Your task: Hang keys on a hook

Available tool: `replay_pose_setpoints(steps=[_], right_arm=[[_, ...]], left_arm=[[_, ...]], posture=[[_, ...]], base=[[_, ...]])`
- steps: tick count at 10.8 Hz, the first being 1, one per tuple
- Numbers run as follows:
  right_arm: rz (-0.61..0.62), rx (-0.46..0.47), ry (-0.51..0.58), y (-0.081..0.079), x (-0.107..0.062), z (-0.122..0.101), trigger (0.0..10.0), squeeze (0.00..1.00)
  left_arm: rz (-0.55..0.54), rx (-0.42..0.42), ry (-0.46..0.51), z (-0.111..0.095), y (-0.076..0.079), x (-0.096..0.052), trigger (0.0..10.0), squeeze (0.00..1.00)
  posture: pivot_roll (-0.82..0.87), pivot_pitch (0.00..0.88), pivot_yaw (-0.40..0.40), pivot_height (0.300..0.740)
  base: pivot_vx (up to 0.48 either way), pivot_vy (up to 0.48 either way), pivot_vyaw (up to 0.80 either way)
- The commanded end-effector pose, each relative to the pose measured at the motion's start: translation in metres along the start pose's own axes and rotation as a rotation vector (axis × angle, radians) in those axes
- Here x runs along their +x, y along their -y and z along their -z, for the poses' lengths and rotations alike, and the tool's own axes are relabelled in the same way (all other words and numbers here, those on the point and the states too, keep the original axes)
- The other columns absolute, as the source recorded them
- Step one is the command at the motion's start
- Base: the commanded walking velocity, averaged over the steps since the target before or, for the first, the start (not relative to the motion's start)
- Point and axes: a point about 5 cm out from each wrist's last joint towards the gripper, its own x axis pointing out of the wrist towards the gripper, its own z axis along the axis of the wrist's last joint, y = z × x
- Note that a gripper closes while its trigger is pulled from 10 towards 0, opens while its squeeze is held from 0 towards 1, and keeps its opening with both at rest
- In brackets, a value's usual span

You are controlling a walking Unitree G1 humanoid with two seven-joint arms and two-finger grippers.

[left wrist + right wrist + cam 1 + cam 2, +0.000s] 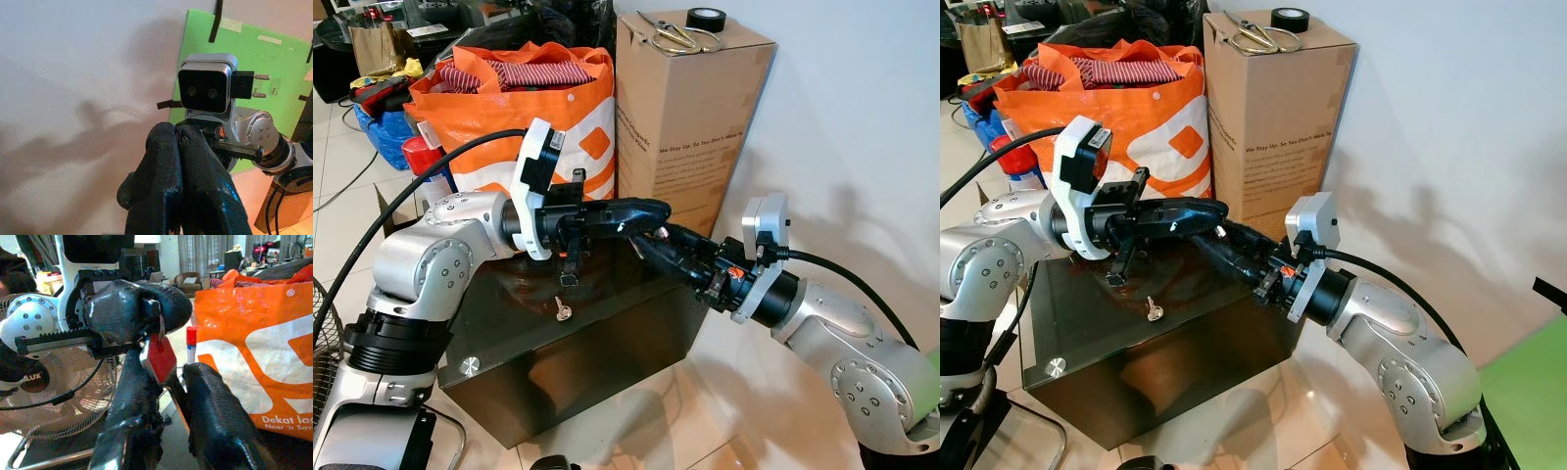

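i have both arms meeting over the dark glass-topped table point(509, 343). the left gripper point(651, 211) has its two black fingers pressed together, and in the right wrist view a red tag point(159, 357) sticks out from between those closed tips, so it is pinching something, though the fingers hide what the tag is fixed to. the right gripper point(656, 240) comes in from the other side with its fingers spread apart, one on each side of the red tag; whether either finger touches the tag i cannot tell. from the head views the spot where the two grippers meet is a tangle of black fingers and i cannot make out the tag there at all. a small silver key point(562, 310) lies flat on the table top, below the left gripper and apart from it. a black toothed bar, part of the left gripper, sticks out from it. behind the table stand an orange shopping bag point(592, 127) stuffed with cloth and a tall cardboard box point(685, 117) carrying scissors point(671, 37) and a roll of black tape point(706, 18). in the left wrist view a green board point(274, 73) leans on the white wall, cut off at the edge.
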Motion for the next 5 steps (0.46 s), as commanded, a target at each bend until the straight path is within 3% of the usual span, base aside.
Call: replay_pose_setpoints(steps=[1,5], right_arm=[[-0.012,-0.018,0.016,0.0004,-0.0009,-0.0076,0.0,0.00],[-0.010,-0.028,0.013,-0.0011,-0.0011,-0.0087,0.0,0.00]], left_arm=[[-0.025,0.019,-0.006,-0.0011,-0.0027,-0.0005,10.0,0.00],[-0.105,0.020,0.022,-0.0043,-0.0110,-0.0009,10.0,0.00]], posture=[[-0.07,0.000,-0.003,0.740],[-0.07,0.000,0.000,0.740]], base=[[0.000,0.000,0.00],[0.000,0.000,0.00]])
